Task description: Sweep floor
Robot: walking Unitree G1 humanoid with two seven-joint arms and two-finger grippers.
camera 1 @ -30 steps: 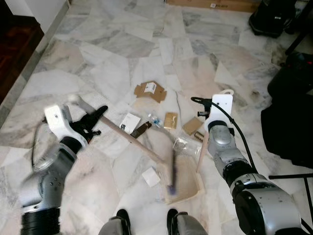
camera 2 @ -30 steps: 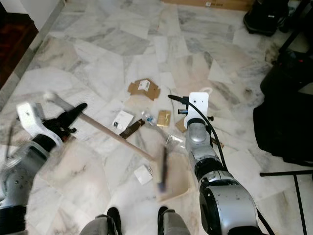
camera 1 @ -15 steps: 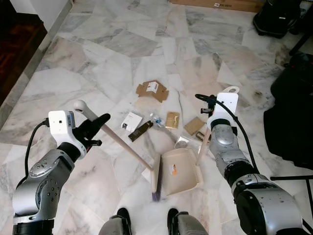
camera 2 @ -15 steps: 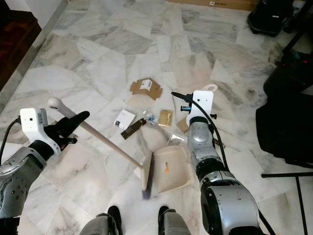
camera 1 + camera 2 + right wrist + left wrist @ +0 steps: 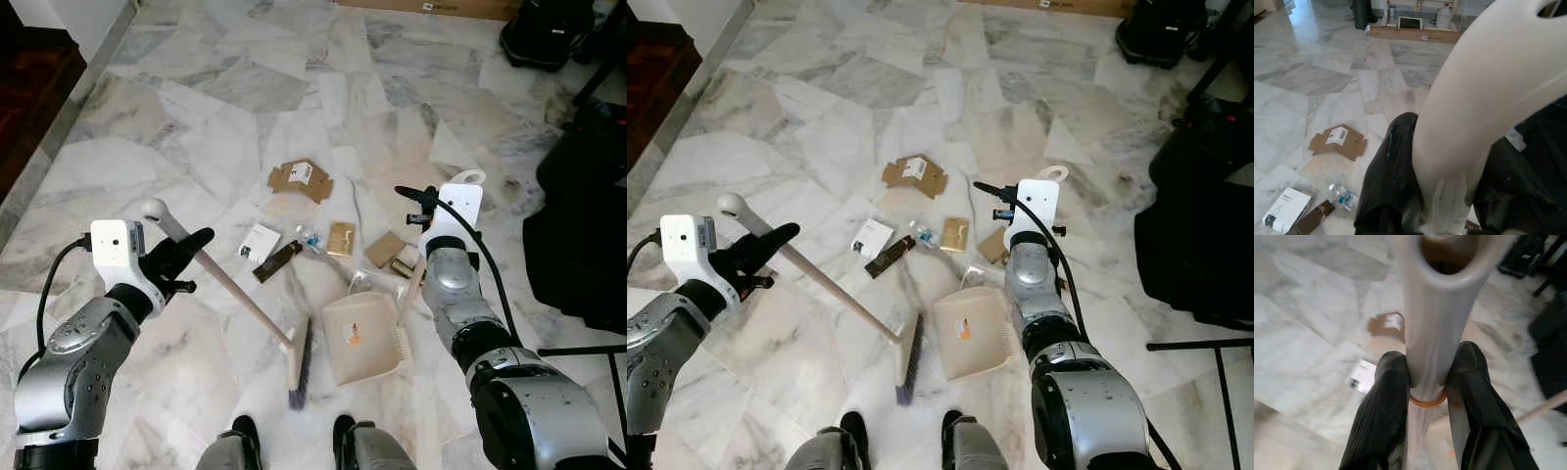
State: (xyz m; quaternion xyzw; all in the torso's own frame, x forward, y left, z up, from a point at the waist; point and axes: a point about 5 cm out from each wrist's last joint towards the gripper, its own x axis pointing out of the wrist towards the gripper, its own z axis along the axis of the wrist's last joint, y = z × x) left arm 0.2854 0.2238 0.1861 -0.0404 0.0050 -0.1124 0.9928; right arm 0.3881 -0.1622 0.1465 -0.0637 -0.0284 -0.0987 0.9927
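On the marble floor, a broom and a dustpan at work
Left claw is clamped on the broom handle, its head resting on the floor just beside the dustpan; right claw grips the dustpan's pale handle; cardboard, a small box and a bottle lie beyond

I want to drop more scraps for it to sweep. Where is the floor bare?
Bare marble lies beyond the flattened cardboard, and on the robot's left between the dark wood strip and the broom. It is crowded from the white box across to the dustpan.
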